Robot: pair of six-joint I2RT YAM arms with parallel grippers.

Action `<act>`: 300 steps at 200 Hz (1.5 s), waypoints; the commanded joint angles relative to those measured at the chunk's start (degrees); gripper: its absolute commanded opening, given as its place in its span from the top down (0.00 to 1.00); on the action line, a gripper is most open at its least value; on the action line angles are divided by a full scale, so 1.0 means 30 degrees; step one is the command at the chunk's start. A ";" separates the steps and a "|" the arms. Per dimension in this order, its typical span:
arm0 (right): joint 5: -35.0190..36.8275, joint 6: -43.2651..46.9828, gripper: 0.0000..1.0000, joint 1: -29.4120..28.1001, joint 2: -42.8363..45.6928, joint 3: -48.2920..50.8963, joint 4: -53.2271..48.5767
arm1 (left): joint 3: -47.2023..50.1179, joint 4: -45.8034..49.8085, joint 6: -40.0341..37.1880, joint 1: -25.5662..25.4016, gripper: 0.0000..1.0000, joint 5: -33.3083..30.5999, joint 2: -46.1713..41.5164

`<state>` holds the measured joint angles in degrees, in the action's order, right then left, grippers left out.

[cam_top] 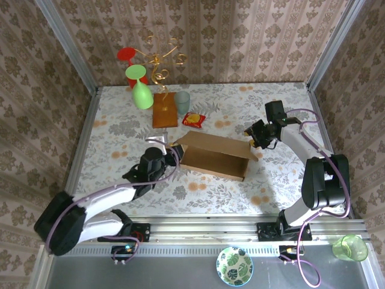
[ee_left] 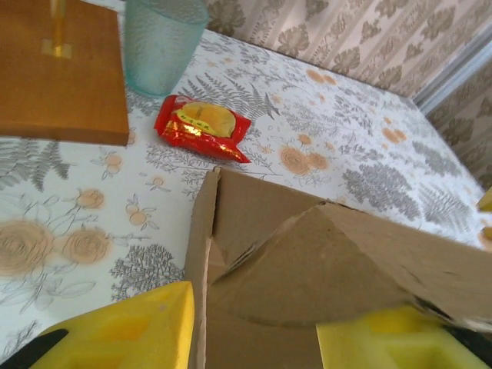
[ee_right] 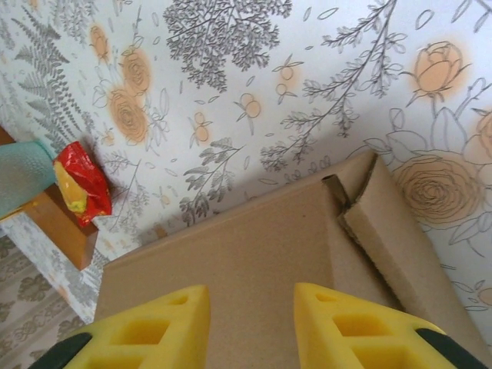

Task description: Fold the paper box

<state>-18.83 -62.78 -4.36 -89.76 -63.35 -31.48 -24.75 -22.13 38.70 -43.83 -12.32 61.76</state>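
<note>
**Top view.** Box (cam_top: pixel 213 158): brown cardboard, mid-table (cam_top: pixel 120 126), long side across, top open, bare inner floor showing. Left gripper (cam_top: pixel 173 152) is at its left end and right gripper (cam_top: pixel 258 137) at its right end flap.
Behind the box:
- slab (cam_top: pixel 164 111) with wire stand (cam_top: pixel 159 60)
- green goblet (cam_top: pixel 140 90), upside down, left of the slab
- red goblet (cam_top: pixel 127 55), behind the green one
- cup (cam_top: pixel 182 100), just beside the slab; contents cannot be told
- red packet (cam_top: pixel 194 120), between cup and box

On the front ledge: leaf-patterned bowl (cam_top: pixel 234 265) and green tumbler (cam_top: pixel 349 248).

**Left wrist view.** Box end wall seen close, with an inner flap leaning inward. The yellow fingers (ee_left: pixel 123 330) stand well apart, one outside the wall and one behind the flap. The cardboard between them is not pinched, so the grip is released. Beyond lie the packet, cup and slab corner.

**Right wrist view.** A flat panel and a folded corner tab. The fingers (ee_right: pixel 154 330) are spread above the panel with nothing clamped; contact cannot be told.
</note>
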 commanded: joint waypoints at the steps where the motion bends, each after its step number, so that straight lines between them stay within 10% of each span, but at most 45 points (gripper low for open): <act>1: 0.1238 0.0854 0.66 -0.0129 0.0962 -0.0615 -0.1409 | -0.1800 0.6604 0.3699 -0.0093 0.58 -0.1031 -0.2382; 104: 0.3243 0.1111 0.68 -0.4833 0.3152 -0.3286 -0.4029 | -1.2478 1.8721 0.6151 0.4299 0.62 0.4342 0.0880; 300: 0.4966 0.2363 0.70 -0.6804 0.0201 0.1300 -0.2682 | -0.9389 1.1050 0.0369 0.4426 0.46 1.0287 0.8834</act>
<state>-6.31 -58.13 -25.91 -88.14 -59.48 -39.18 -54.11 16.58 42.54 -29.54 15.49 86.30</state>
